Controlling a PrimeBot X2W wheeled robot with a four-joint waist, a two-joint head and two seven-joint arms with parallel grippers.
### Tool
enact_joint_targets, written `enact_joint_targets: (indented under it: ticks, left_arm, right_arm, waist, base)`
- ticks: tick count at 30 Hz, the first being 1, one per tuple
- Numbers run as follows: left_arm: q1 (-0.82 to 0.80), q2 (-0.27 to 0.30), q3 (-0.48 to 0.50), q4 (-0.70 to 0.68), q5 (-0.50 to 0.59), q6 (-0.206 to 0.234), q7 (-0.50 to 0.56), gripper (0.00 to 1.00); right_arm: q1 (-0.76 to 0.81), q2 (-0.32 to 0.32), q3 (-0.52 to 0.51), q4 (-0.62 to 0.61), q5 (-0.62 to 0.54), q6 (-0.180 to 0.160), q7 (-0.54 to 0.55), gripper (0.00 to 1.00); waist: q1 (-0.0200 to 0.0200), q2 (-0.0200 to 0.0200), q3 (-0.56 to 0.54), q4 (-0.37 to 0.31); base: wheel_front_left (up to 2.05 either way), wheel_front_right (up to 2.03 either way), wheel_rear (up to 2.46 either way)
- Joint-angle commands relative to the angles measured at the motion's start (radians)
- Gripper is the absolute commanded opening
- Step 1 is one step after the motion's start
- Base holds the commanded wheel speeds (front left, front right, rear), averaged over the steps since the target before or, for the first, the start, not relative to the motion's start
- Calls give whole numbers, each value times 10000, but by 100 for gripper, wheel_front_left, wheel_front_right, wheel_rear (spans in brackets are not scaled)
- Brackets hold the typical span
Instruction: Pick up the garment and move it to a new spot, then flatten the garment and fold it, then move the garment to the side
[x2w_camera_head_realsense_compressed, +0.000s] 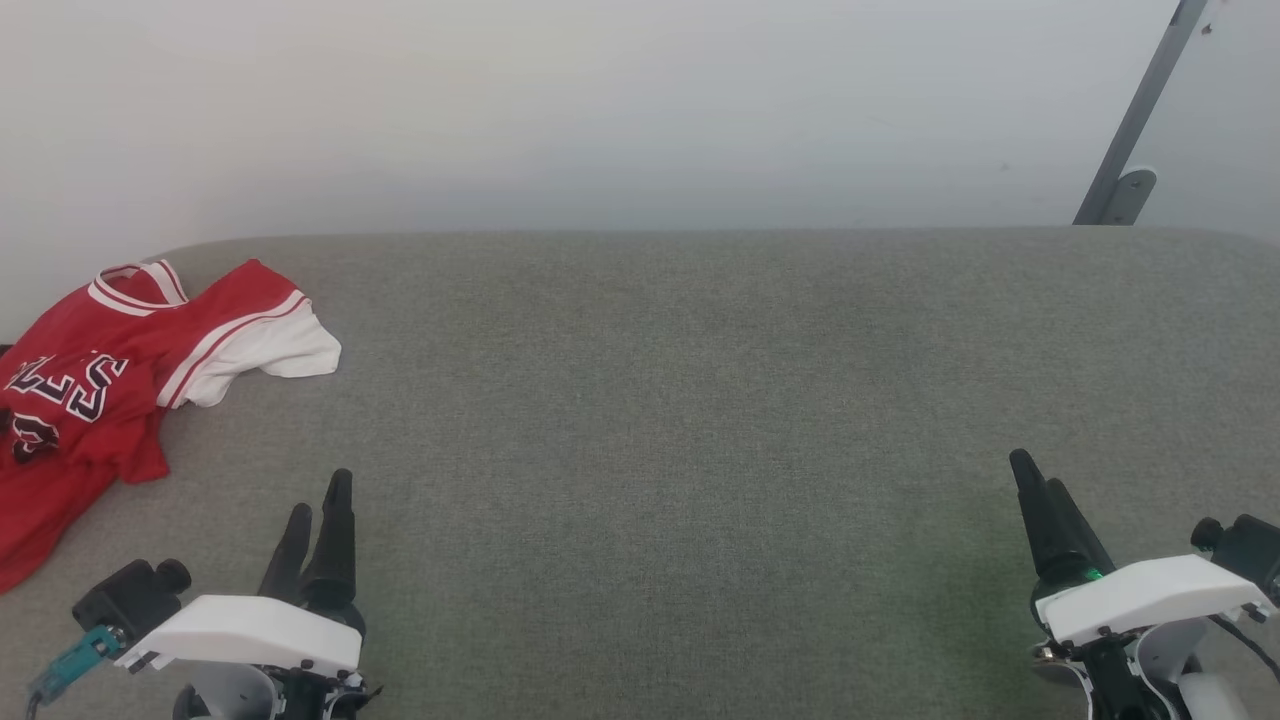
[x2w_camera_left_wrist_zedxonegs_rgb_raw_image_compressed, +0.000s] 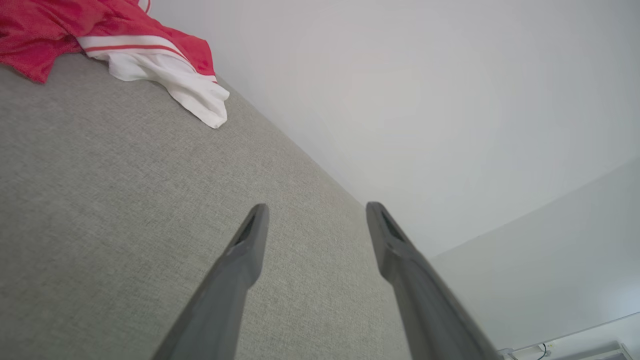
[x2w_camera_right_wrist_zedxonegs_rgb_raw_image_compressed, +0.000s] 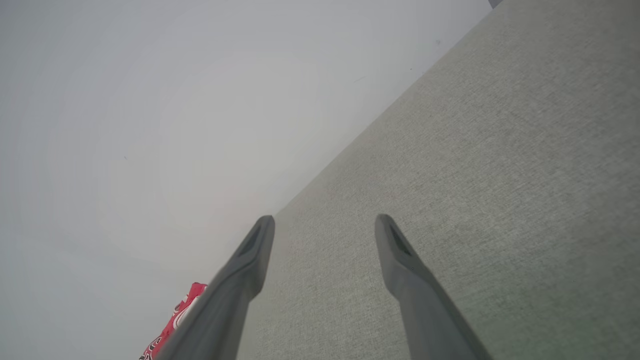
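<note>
The garment (x2w_camera_head_realsense_compressed: 90, 330) lies crumpled at far left; left jaws and right jaws spread, empty.

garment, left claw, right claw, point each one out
garment (x2w_camera_head_realsense_compressed: 130, 415): head view, on the red body beside the lettering
left claw (x2w_camera_left_wrist_zedxonegs_rgb_raw_image_compressed: 317, 206): left wrist view, midway between its two open fingertips
right claw (x2w_camera_right_wrist_zedxonegs_rgb_raw_image_compressed: 324, 218): right wrist view, midway between its two open fingertips

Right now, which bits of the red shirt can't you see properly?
Head view: the garment runs off the left edge; crumples hide part of its lettering.
Left wrist view: the top and left edges cut it off.
Right wrist view: mostly hidden behind a finger of the right pincer and the bottom edge.
</note>
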Motion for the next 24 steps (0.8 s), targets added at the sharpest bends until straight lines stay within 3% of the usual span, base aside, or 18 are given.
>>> enact_joint_targets:
  ticks: [1, 24]
  left_arm:
    - [-69, 82, 29, -127, 232, -46, -86, 100]
    - [100, 101, 111, -262, 2680, -177, -745, 100]
  right_arm:
    - [-253, -83, 9, -123, -235, 2, -73, 100]
    - [-226, -279, 88, -241, -2367, 2, -435, 100]
  waist:
    - [0, 0, -3, -1]
    - [0, 0, -33, -9]
  base:
    - [0, 0, 0]
    - [0, 0, 0]
